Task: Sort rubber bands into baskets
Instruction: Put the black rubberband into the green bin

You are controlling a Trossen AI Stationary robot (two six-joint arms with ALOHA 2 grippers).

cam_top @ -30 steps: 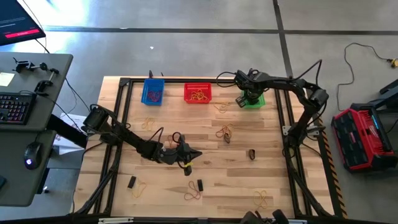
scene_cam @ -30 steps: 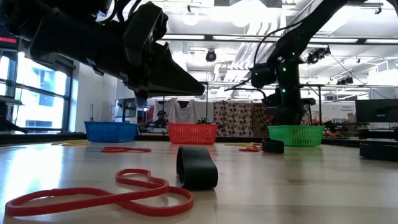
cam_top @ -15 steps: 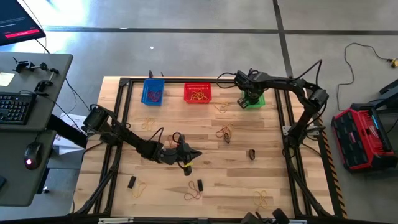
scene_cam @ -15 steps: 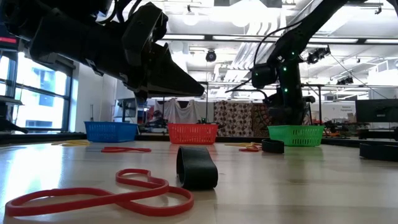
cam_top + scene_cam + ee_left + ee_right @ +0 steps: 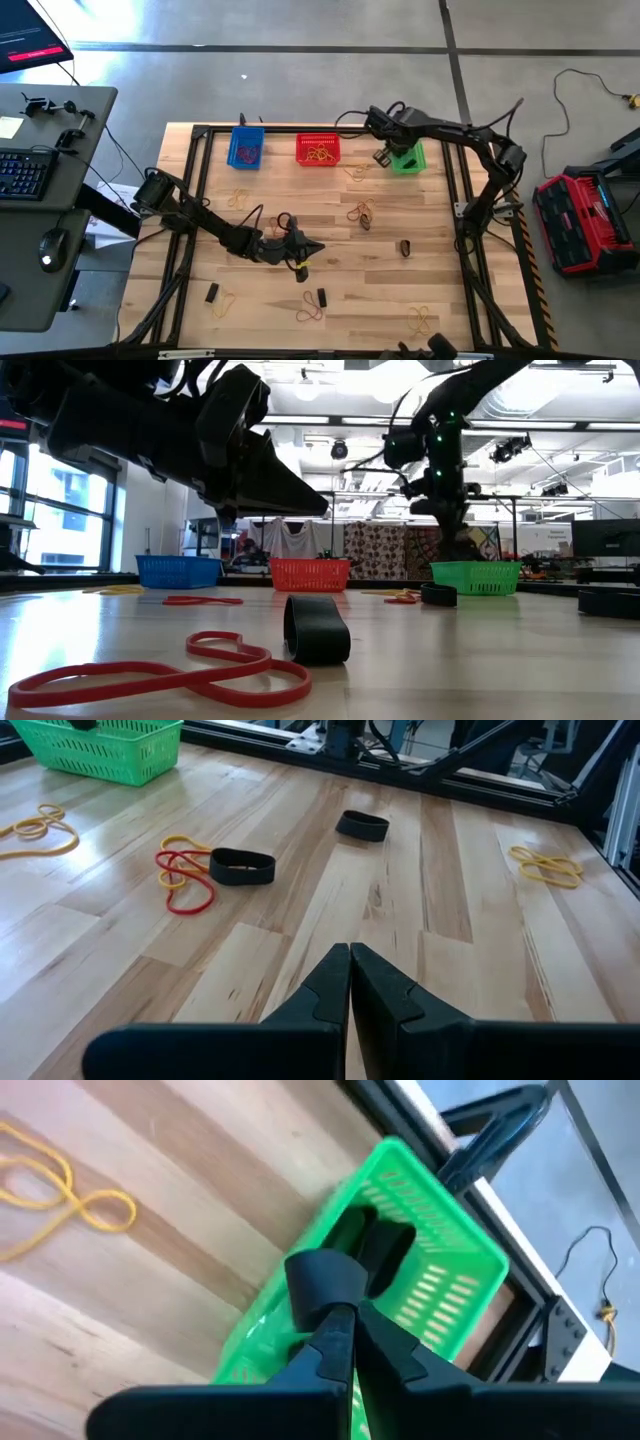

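Three mesh baskets stand in a row at the far edge: blue (image 5: 246,147), red (image 5: 318,150), green (image 5: 410,158). The green basket (image 5: 430,1280) holds dark thick bands (image 5: 383,1245). My right gripper (image 5: 382,155) is shut on a dark thick band, above the left part of the green basket; it also shows in its wrist view (image 5: 348,1325). My left gripper (image 5: 321,247) is shut and empty, low over the table's middle; it also shows in its wrist view (image 5: 350,955). Beyond it lie a dark band (image 5: 242,867) beside red and yellow loops (image 5: 183,870), and another dark band (image 5: 362,825).
Loose bands lie scattered: yellow loops (image 5: 422,319) near the front right, orange ones (image 5: 310,312) and a dark band (image 5: 321,297) at the front, yellow loops (image 5: 357,172) near the right gripper, more at the left (image 5: 240,199). A black frame (image 5: 200,131) rims the table.
My right gripper has moved over the green basket toward the table's left and has risen, staying shut. The bands and the baskets lie as before.
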